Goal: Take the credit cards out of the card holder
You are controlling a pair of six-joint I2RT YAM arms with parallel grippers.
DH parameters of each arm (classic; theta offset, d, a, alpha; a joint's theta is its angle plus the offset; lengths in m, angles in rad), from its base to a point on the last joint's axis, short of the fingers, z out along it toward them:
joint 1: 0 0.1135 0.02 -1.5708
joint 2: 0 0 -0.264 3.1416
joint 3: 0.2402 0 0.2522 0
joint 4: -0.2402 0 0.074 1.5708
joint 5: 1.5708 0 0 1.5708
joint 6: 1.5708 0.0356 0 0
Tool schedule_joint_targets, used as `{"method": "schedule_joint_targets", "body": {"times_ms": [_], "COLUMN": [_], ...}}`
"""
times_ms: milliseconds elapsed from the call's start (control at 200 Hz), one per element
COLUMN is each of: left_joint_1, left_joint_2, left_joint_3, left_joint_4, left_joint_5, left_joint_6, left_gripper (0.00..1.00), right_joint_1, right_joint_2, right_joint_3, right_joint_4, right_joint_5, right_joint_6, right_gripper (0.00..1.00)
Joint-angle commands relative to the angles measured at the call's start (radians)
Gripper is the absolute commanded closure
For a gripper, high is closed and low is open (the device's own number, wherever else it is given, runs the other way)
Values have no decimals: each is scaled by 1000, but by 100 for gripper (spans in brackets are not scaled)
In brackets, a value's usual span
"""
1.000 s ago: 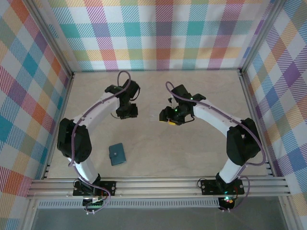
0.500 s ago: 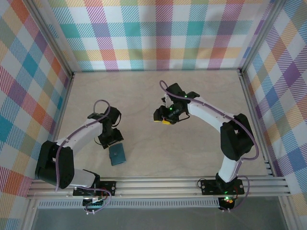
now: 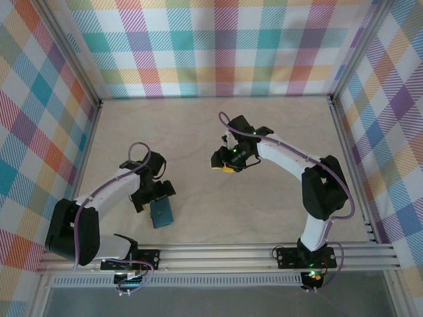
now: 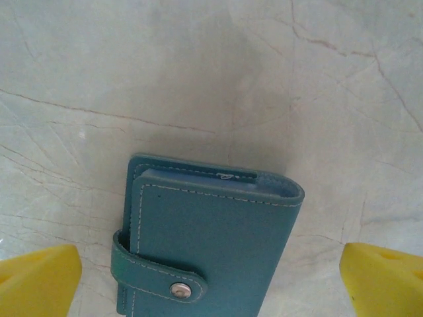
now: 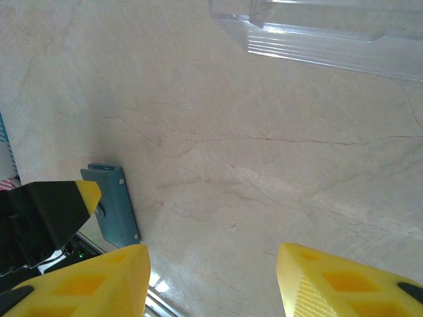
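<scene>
Lab test cell, plaid backdrop walls (image 3: 218, 53), aluminium frame (image 3: 218, 253), marbled tabletop (image 3: 198, 132)

Table (image 4: 297, 79) bare round card holder (image 4: 211, 244) — L gripper (image 4: 208, 281) straddles it, jaws wide.

Desk (image 3: 277, 205): pale, marble-look top with thin brown veins.
Walls (image 3: 218, 46): pastel plaid — standing on three sides of my desk.
Frame rails (image 3: 218, 254): silver metal, along the near edge.
Clear plastic piece (image 5: 330, 33): see-through, ridged — on the desk, top of my right wrist view.
</scene>
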Motion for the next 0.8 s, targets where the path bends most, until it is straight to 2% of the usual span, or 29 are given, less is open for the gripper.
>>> {"method": "schedule_joint_targets", "body": {"times_ms": [0,390,600,795], "left_joint_1": [-33,-103,-132,-197], "left_joint_2": [24,77,102,161], "left_joint_3": [-20,-74,-76,7], "left_joint_4": [-2,52,99,109], "left_joint_5": [19,45,71,73], "left_joint_6": [14,2,-14,-24], "left_gripper": [0,1,13,18], "right_joint_1": [8,10,10,8], "right_joint_2": [17,3,-5,-26], "right_joint_3": [29,10,3,-16], "right_joint_4": [-24,-31,-33,-35], "right_joint_5": [-18,0,5,36], "right_joint_6": [-9,-10,-8,-7], "right_gripper": [46,46,46,46]}}
